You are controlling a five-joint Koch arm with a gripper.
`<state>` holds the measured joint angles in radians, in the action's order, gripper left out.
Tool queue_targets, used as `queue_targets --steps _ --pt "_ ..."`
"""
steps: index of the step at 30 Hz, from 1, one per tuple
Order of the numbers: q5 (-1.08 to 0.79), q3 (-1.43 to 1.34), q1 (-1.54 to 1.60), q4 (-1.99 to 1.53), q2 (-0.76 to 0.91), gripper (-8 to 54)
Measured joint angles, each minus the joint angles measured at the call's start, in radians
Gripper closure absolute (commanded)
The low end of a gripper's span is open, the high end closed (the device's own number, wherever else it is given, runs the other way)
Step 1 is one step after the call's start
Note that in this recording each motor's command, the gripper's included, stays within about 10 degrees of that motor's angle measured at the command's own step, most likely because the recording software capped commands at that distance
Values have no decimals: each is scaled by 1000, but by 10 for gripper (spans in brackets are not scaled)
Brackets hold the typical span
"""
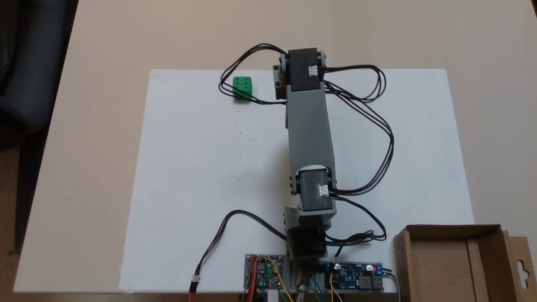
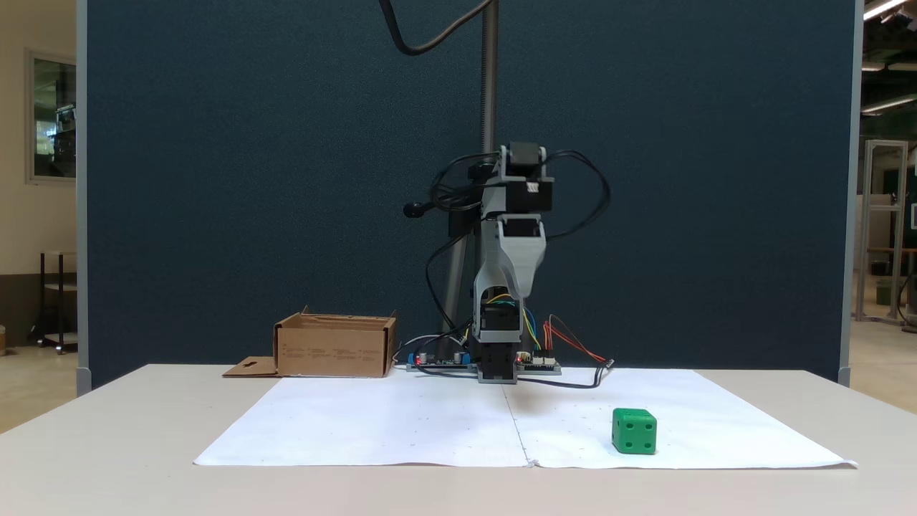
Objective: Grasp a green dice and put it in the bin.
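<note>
The green dice [image 1: 242,87] [image 2: 634,431] sits on the white paper sheet, at its far left in a fixed view from above and near the front right in a fixed view from the front. The brown cardboard bin [image 1: 453,231] [image 2: 333,348] stands beside the arm's base, with nothing in the part of its inside that shows. My gripper [image 2: 517,290] hangs downward above the paper, a little to the side of the dice and well clear of the bin. Its jaws lie one behind the other, so their state does not show. Seen from above, the arm covers the gripper.
The white paper sheet [image 1: 209,167] [image 2: 430,423] covers the middle of the beige table. Circuit boards [image 1: 265,270] [image 1: 356,277] and black cables [image 1: 377,126] lie around the base. A metal pole [image 2: 489,86] and a dark blue partition [image 2: 215,179] stand behind.
</note>
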<state>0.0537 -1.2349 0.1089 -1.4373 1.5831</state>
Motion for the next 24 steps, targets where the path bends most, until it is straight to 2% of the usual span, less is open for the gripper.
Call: queue_targets --steps 4,9,24 --pt "83 137 34 -2 -58 23" --pt "155 172 103 0 -129 23" --pt "281 537 270 -8 -371 25"
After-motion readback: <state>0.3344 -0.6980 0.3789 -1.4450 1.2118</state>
